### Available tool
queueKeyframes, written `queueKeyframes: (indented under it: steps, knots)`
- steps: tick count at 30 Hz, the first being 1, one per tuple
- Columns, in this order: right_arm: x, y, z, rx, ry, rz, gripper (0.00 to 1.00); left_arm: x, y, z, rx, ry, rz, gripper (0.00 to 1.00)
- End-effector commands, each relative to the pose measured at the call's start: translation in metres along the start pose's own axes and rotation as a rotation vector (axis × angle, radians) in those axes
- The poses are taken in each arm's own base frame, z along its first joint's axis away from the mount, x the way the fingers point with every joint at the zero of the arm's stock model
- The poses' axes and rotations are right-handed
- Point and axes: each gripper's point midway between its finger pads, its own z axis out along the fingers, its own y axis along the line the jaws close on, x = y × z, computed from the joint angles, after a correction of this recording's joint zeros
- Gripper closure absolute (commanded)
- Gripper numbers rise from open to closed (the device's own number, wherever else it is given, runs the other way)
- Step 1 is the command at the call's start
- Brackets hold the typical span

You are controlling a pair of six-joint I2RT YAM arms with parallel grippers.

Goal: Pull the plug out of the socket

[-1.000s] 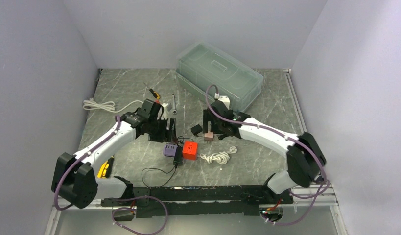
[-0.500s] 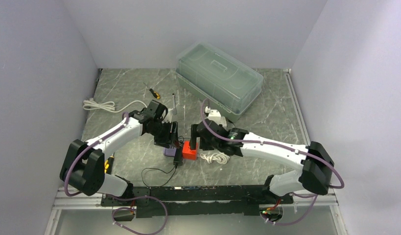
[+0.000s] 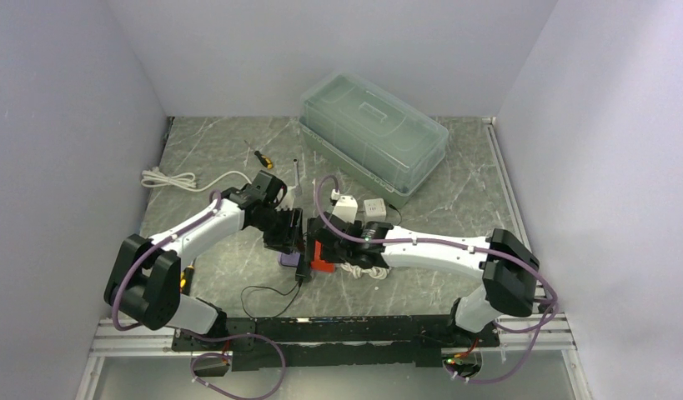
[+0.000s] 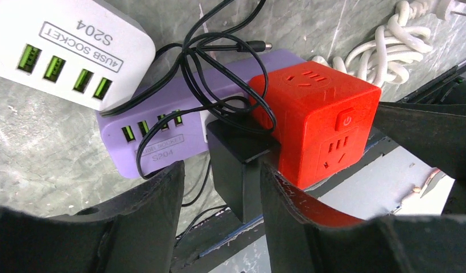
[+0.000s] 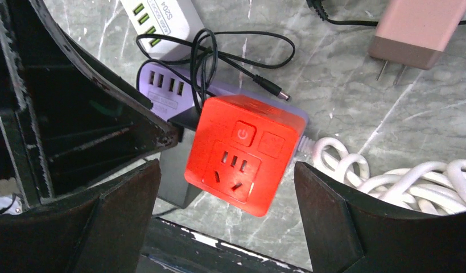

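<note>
Left hand (image 4: 219, 187): open part-way, fingers either side of the black plug but not visibly pressing on it; nothing gripped as far as the wrist view shows.
Plug (image 4: 237, 165): a black block seated in the side of the red socket, its thin black cord looping over the purple strip; it lies at the near middle of the bench, between the two hands.
Socket (image 5: 243, 152): a red cube with a power button and outlets on the face turned toward the right wrist camera, resting on the bench (image 3: 229, 150) against the purple strip.
Right hand (image 5: 227, 187): spread wide, one finger on each side of the socket with clear gaps; it holds nothing.
Purple strip (image 4: 162, 133): a USB hub just behind the socket and touching it.
White hub (image 4: 65, 51): another USB block just beyond the purple one.
White cord (image 5: 390, 176): coiled beside the socket, on the right arm's side.
Pink adapter (image 5: 415, 28): farther back, prongs bare, apart from the rest.
Lidded bin (image 3: 373, 137): at the far edge, not involved.
Step in hand: both hands are placed for the grasp; the plug is not yet out.
Next move, as a judgement: the right hand should clamp the socket to brace it, the left should close firmly on the plug, then draw it straight out, away from the socket face, minding the cord tangle.
</note>
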Motion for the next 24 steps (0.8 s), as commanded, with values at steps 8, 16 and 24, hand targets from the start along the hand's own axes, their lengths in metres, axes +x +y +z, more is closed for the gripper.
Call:
queueKeyframes:
  steps: [8,16,24]
  knots:
    - [-0.013,0.005,0.003,0.088,-0.051,0.037,0.13,0.005,-0.003,0.006,0.031,0.034,0.019,0.47]
    - [-0.007,-0.003,0.011,0.135,-0.046,0.023,0.18,0.008,-0.004,0.009,0.030,0.051,0.022,0.50]
    - [-0.005,-0.007,0.015,0.161,-0.043,0.020,0.26,0.011,-0.003,0.012,0.018,0.068,0.025,0.52]
